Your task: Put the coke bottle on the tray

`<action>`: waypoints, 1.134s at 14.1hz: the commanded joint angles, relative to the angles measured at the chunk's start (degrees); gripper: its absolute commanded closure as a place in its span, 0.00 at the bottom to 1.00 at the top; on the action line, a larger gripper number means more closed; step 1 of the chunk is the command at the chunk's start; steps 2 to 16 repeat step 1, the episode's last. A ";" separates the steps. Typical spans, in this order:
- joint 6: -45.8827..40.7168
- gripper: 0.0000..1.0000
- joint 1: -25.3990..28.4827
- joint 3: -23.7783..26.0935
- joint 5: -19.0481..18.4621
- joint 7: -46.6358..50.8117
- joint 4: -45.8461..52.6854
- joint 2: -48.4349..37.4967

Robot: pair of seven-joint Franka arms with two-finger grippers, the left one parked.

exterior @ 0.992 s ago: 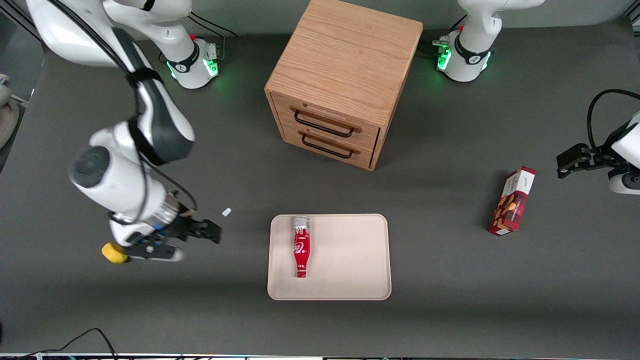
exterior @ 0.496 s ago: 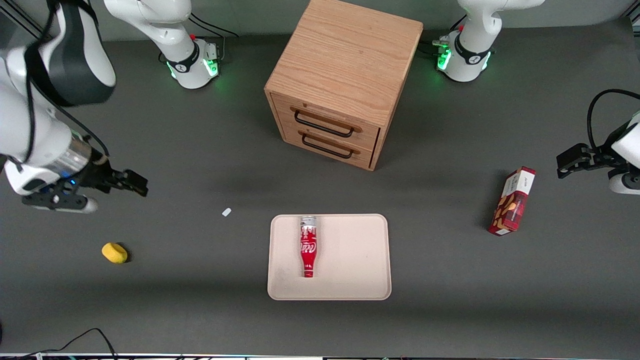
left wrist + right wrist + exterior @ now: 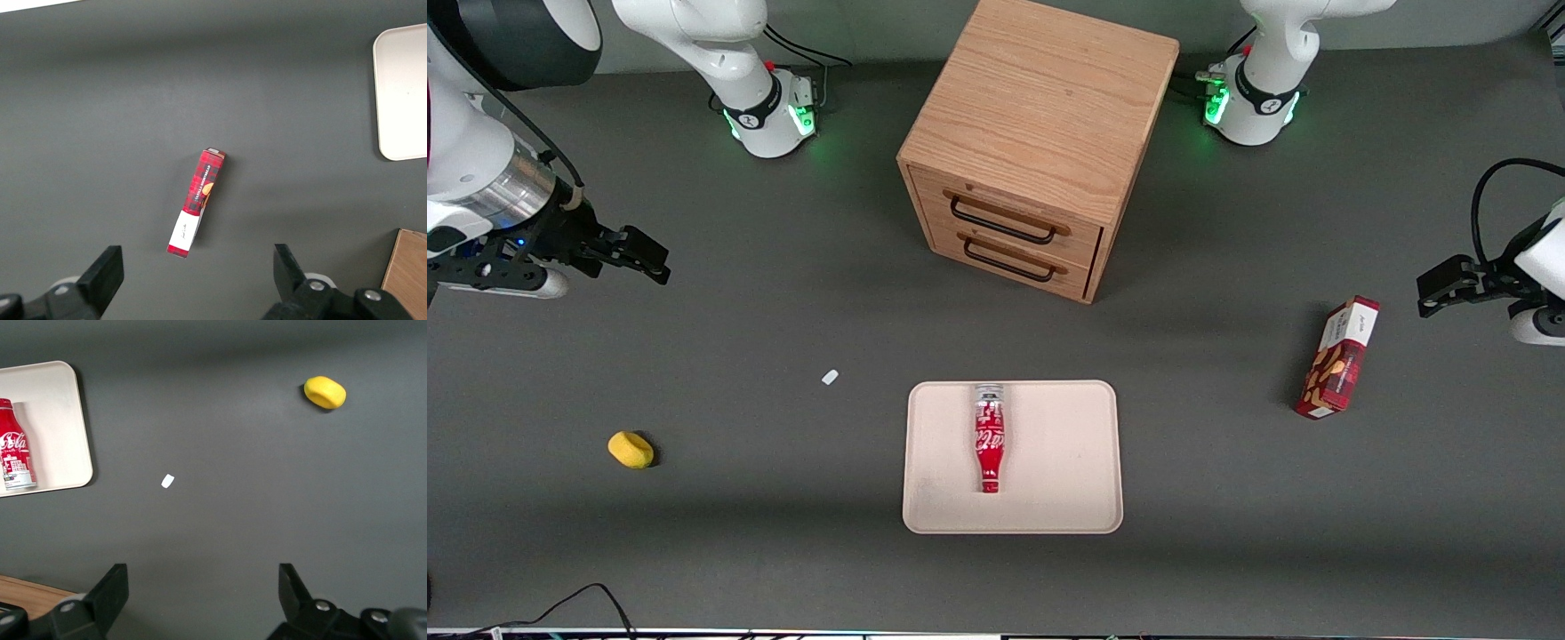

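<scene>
coke bottle (image 3: 989, 439): we see it small, slim, red with white script, lying flat on its side, silver-grey base toward the tray's farther rim, cap pointing nearer the front camera | tray (image 3: 1067, 462): flat cream-beige rectangle, rounded corners, low rim, on the table | claw (image 3: 645, 256): parked high toward the working arm's end, well apart, fingers spread

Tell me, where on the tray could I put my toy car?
The tray has bare room on both sides of the bottle, which lies on it. The wider patch is toward the snack box; the narrower one is toward the yellow thing. The gripper is open and far off, near the working arm's end of the table.
</scene>
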 commanded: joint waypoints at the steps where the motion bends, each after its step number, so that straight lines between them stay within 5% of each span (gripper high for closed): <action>1: 0.30 0.00 -1.44 0.61 1.70 -1.13 -1.58 -1.77; 16: 0.30 0.00 -1.44 0.61 1.70 -1.13 -1.58 -1.77</action>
